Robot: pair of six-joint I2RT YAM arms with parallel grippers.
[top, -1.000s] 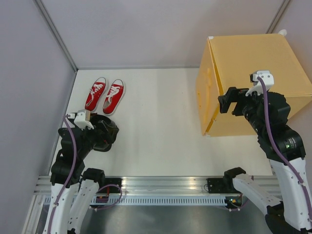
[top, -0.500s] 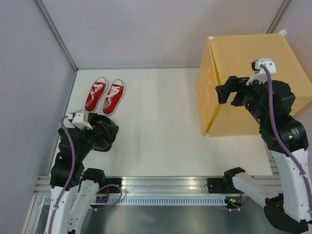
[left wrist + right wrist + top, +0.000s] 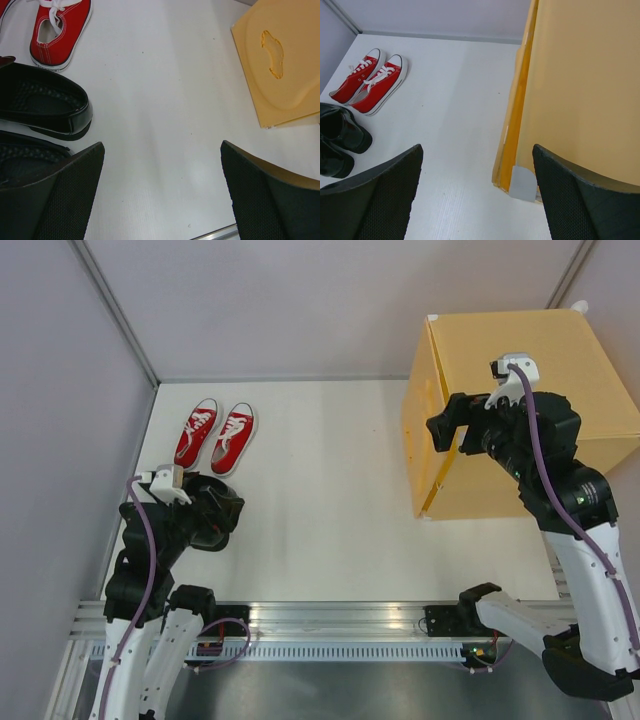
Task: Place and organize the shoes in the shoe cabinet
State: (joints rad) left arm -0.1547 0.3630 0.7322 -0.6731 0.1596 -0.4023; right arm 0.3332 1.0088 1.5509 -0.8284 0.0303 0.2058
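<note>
Shoe cabinet (image 3: 520, 360) door edge lies just ahead of right gripper (image 3: 445, 430), jaws spread; left gripper (image 3: 161, 150), likewise spread, sits well away.

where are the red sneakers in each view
top external: red sneakers upper left, side by side.
left wrist: red sneakers at the top left corner, cut by the edge.
right wrist: red sneakers upper left, above the black dress shoes.
shared landmark: the shoe cabinet, at the right in all three.

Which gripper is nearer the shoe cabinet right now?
Right. The right gripper hovers open at the shoe cabinet's front edge; the left gripper is far across the table, over the black dress shoes.
</note>
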